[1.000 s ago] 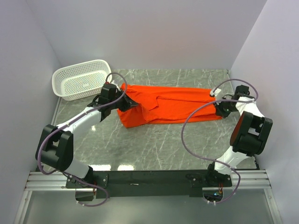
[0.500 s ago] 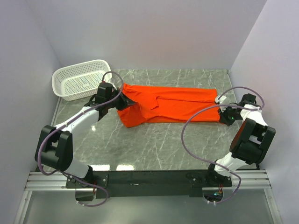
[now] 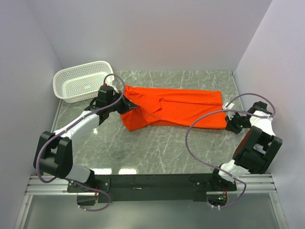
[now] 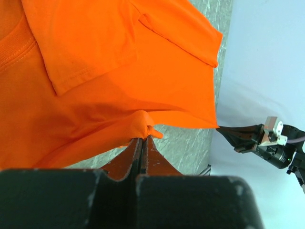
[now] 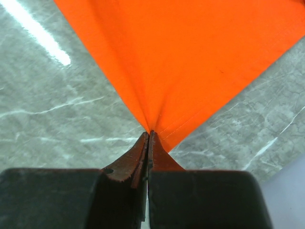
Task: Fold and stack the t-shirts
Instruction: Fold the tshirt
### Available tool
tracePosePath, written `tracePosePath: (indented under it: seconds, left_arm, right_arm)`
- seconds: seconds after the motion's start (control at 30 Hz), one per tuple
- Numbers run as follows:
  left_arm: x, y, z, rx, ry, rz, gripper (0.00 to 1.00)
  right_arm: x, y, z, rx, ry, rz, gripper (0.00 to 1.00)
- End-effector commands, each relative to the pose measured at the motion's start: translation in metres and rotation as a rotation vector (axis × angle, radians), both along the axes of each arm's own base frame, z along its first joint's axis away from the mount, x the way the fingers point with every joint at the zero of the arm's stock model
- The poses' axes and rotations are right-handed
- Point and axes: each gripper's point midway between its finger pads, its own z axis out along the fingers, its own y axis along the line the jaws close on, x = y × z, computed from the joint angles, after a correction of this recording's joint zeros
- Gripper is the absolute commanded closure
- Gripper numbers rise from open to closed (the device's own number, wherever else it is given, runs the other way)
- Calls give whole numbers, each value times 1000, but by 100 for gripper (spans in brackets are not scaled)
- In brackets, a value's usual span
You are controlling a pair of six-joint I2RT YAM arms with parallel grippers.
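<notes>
One bright orange-red t-shirt (image 3: 176,109) lies stretched across the grey marble table, drawn out between both arms. At its left end my left gripper (image 3: 128,106) is shut on a pinch of cloth; the left wrist view shows the t-shirt (image 4: 109,71) bunched at the tips of the gripper (image 4: 143,138). My right gripper (image 3: 228,121) is shut on the shirt's right lower corner. In the right wrist view the t-shirt (image 5: 190,57) fans out taut from the gripper (image 5: 150,133). A sleeve fold lies near the shirt's middle.
A white perforated plastic basket (image 3: 82,81) stands at the back left, just behind my left arm. White walls close the table at the back and both sides. Bare marble (image 3: 162,148) runs between the shirt and the arm bases.
My right gripper has pulled the shirt's corner to the right and towards the near edge, stretching the cloth wider. The left gripper has kept its hold and barely moved.
</notes>
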Motion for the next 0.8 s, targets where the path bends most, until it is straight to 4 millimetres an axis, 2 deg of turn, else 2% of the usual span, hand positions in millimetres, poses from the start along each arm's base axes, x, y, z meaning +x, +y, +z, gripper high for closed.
tracePosePath:
  seconds: [0.0, 0.17, 0.33, 0.6, 0.77]
  left_arm:
    - [1, 0, 26, -9, -74, -22, 100]
    - [7, -3, 29, -14, -79, -29, 100]
    - [17, -6, 30, -14, -79, -29, 100]
    - [32, -14, 25, -11, -68, -54, 100]
    - [38, -15, 23, -1, -65, -56, 100]
  right_arm:
    - [-14, 13, 12, 36, -33, 63, 100]
    - [-4, 8, 13, 61, -36, 7, 100]
    - [21, -4, 13, 87, -41, -84, 100]
    - [48, 2, 6, 84, -38, -115, 100]
    - [64, -2, 4, 76, -32, -162, 100]
